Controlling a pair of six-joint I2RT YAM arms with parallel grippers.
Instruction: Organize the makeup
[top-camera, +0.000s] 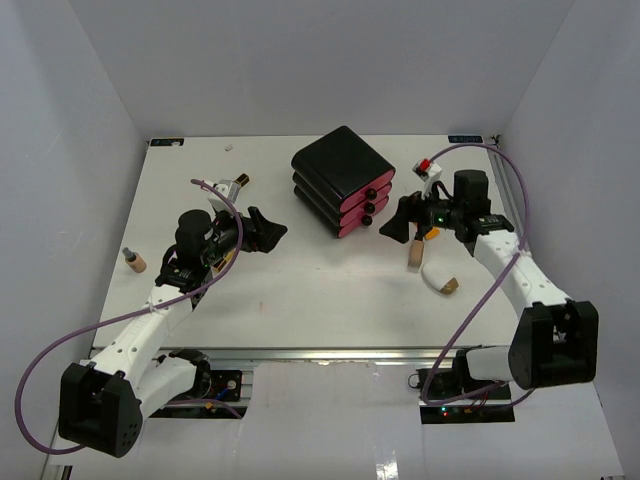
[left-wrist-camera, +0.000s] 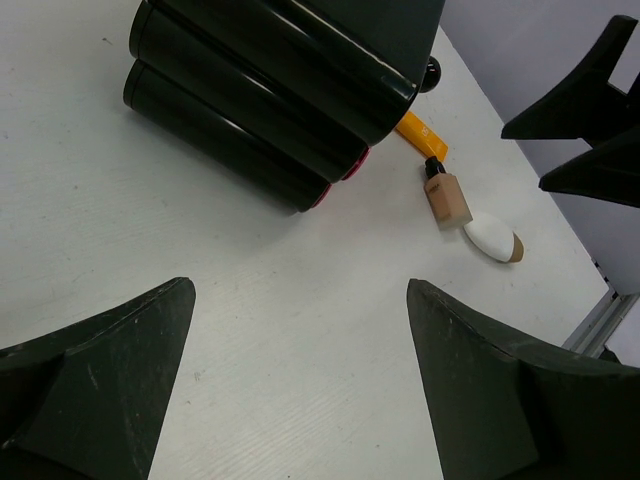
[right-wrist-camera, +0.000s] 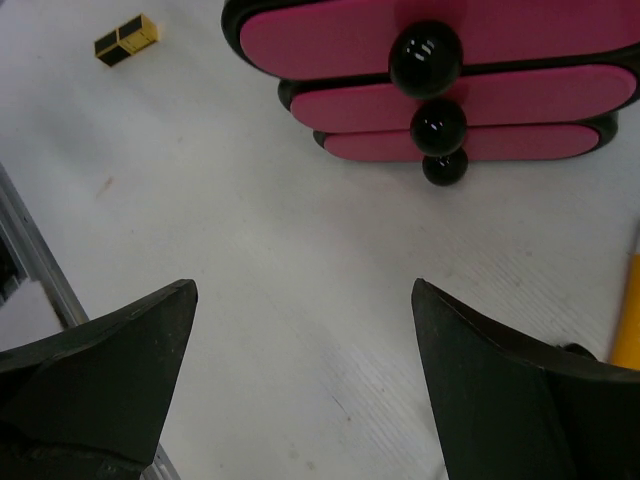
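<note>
Plainly, both sets of jaws stand wide with nothing between them: the left gripper (left-wrist-camera: 298, 290) hangs over bare desk (top-camera: 300, 290) left of centre, and the right gripper (right-wrist-camera: 300, 290) hangs just in front of the pink drawer faces of the black box (top-camera: 343, 180), which sits at the middle of the far edge.

Three pieces of makeup lie together on the right half of the desk, beside the box's drawer end and below the right arm. They are an orange tube (left-wrist-camera: 420, 132), a tan bottle (left-wrist-camera: 446, 195) with a dark cap close to it, and a white oval tube (left-wrist-camera: 490, 238) just beyond, nearer the front edge. A second tan bottle (top-camera: 131, 260) rests alone by the left edge.

All of these look small and light, so weight should be no trouble. The trouble is likely to be slick, rounded walls that roll or squirt out of a pinch. The bottles seem stiff, possibly glass, and are best taken across the middle of the body, not the cap. The oval tube may give under pressure, so a gentle grip across its narrow width seems wisest.
</note>
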